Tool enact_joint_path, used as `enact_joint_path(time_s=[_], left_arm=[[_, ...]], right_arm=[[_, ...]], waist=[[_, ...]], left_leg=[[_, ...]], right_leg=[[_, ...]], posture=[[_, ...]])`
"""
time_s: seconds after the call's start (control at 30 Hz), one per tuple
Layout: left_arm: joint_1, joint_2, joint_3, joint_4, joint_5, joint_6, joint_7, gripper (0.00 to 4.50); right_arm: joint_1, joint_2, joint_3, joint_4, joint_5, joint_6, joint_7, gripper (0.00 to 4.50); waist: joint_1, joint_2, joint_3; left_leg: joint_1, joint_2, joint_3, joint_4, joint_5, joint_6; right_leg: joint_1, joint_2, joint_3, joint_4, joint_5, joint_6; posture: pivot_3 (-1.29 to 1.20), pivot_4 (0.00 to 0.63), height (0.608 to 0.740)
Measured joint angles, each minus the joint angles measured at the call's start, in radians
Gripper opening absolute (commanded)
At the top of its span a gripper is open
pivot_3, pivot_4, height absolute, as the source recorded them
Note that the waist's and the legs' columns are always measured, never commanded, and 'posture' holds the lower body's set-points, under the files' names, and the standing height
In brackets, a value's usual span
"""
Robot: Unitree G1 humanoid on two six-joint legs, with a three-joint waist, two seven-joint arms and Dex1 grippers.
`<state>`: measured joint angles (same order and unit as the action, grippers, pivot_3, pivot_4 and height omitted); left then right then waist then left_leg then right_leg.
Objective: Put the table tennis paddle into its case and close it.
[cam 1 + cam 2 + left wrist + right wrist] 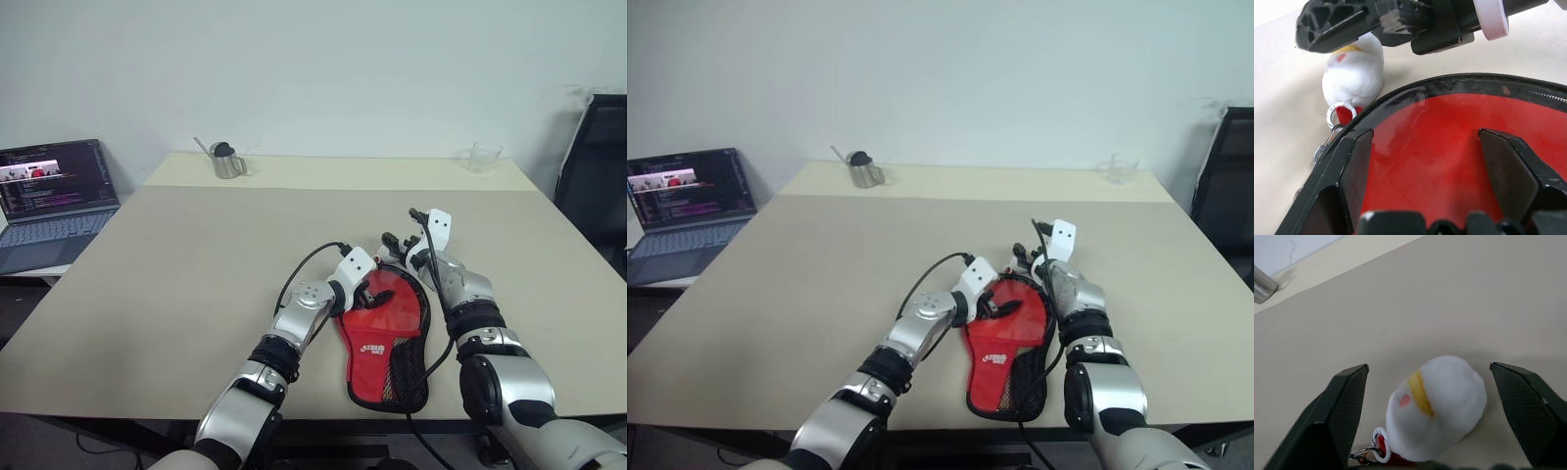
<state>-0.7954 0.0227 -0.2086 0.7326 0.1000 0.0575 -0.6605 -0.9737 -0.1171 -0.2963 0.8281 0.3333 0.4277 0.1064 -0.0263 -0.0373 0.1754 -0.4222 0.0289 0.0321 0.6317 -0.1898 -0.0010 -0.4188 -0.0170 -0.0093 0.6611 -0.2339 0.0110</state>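
Straddling a white plush charm (1437, 406), right tool (1432, 396) wide

In front of me the beige worktop (196, 264) carries only a few things. The case (387, 343) lies flat near its front edge, lid down, red outer face up, with the black mesh pocket along its right side. Just past the case's round end a small white plush charm (1437, 406) with a yellow band rests on the surface, joined to the case by a metal ring. Well apart, at the far edge, a small metal cup (227, 161) stands to the left and a clear glass (484, 156) to the right.
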Motion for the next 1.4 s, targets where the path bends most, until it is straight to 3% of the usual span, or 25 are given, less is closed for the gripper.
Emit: enact_joint_path(time_s=[0.17, 0.5, 0.6, 0.83, 0.87, 1.33, 1.4], left_arm=[[0.0, 0.0, 0.0, 0.0, 0.0, 0.0, -0.001, 3.75], [0.0, -0.001, 0.0, 0.0, 0.0, 0.0, -0.001, 3.75], [0.0, -0.001, 0.0, 0.0, 0.0, 0.0, -0.001, 3.75], [0.0, -0.001, 0.0, -0.001, 0.0, 0.0, -0.001, 3.75], [0.0, -0.002, 0.0, -0.001, 0.0, 0.0, -0.001, 3.75], [0.0, -0.003, -0.001, 0.001, 0.002, 0.0, 0.001, 3.75], [0.001, -0.003, -0.001, 0.001, 0.002, 0.001, 0.002, 3.75]], right_arm=[[0.0, -0.001, 0.001, 0.0, 0.0, 0.001, -0.004, 1.3], [0.0, -0.001, 0.003, 0.004, -0.002, 0.003, -0.012, 1.3], [0.0, -0.001, 0.003, 0.001, -0.002, 0.003, -0.007, 1.86], [0.002, -0.001, 0.003, -0.039, 0.001, 0.012, 0.001, 4.33], [0.002, -0.001, 0.002, -0.046, 0.002, 0.017, -0.002, 4.48], [-0.004, 0.011, 0.003, 0.039, -0.004, 0.058, -0.068, 4.48], [-0.005, 0.014, 0.004, 0.045, -0.008, 0.048, -0.067, 4.1]], waist=[[0.0, 0.0, 0.0], [0.0, 0.0, 0.0], [0.0, 0.0, 0.0], [0.001, 0.0, 0.0], [0.001, 0.0, 0.0], [0.001, 0.0, -0.001], [0.001, 0.0, -0.001]], left_leg=[[0.0, 0.0, 0.0, 0.0, 0.0, 0.0], [0.0, 0.0, 0.0, 0.0, 0.0, 0.0], [0.0, 0.0, 0.0, -0.001, 0.0, 0.0], [0.0, 0.0, 0.0, -0.001, 0.0, 0.0], [0.0, 0.0, 0.0, -0.001, 0.0, 0.0], [0.0, 0.0, 0.0, -0.001, 0.0, 0.0], [0.0, 0.0, 0.0, -0.001, 0.0, 0.0]], right_leg=[[0.0, 0.0, 0.0, 0.0, 0.0, 0.0], [0.0, 0.0, 0.0, -0.001, 0.0, 0.0], [0.0, 0.0, 0.0, -0.001, 0.0, 0.0], [0.0, 0.0, 0.0, -0.001, 0.0, 0.0], [0.0, 0.0, 0.0, -0.001, 0.0, 0.0], [0.0, -0.001, 0.0, -0.002, 0.0, 0.0], [0.0, -0.001, 0.0, -0.002, 0.0, 0.0]], posture=[[0.0, 0.15, 0.74], [0.0, 0.15, 0.74], [0.0, 0.15, 0.74], [0.0, 0.15, 0.74], [0.0, 0.15, 0.74], [0.0, 0.15, 0.74], [0.0, 0.15, 0.74]])
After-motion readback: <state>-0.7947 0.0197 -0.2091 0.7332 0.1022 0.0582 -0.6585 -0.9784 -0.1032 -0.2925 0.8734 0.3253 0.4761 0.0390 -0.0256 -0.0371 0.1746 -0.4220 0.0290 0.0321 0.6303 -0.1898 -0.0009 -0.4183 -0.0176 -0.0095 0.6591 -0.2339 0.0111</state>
